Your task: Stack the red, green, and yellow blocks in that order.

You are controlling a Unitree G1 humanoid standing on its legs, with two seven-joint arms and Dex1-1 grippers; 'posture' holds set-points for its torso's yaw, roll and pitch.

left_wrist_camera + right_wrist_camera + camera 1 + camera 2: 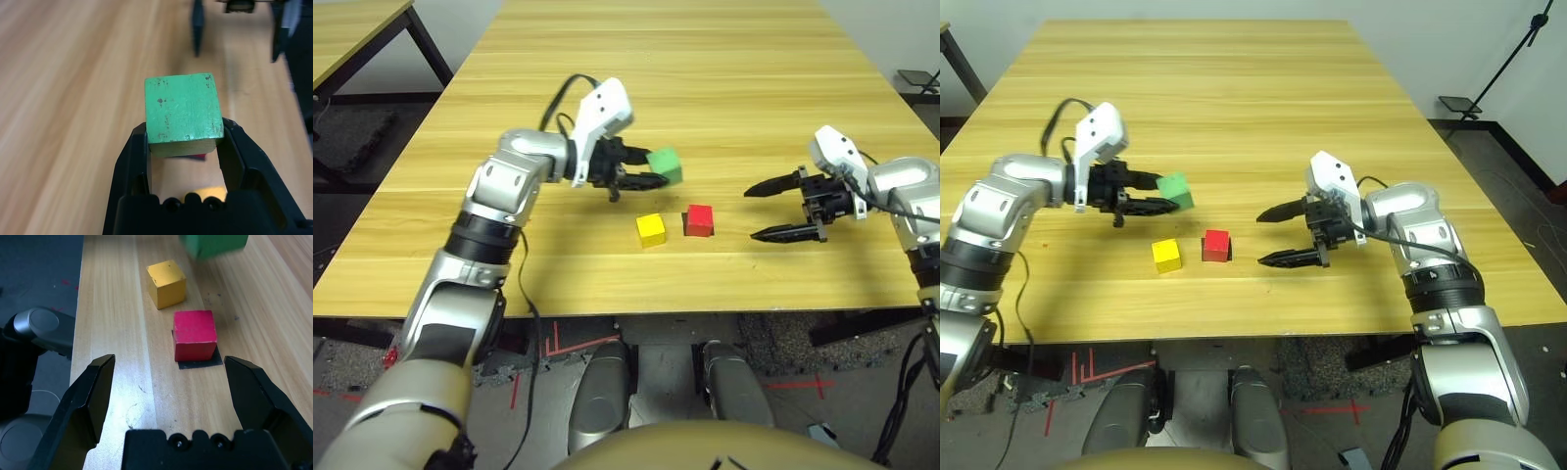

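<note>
One green block (185,108) tilted, left fingers (133,161) clamped on it; right fingers (93,399) apart

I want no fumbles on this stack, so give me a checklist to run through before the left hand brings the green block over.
1. Green block gripped between the left hand's fingers: ok.
2. Green block clear of the table: ok, it is held up in the air.
3. Red block flat on the black square, top bare: ok.
4. Yellow block off the red block: ok, it sits beside it with a gap.
5. Right hand empty and open: ok.
6. Green block lined up over the red block: not ok, it is off to one side.
</note>
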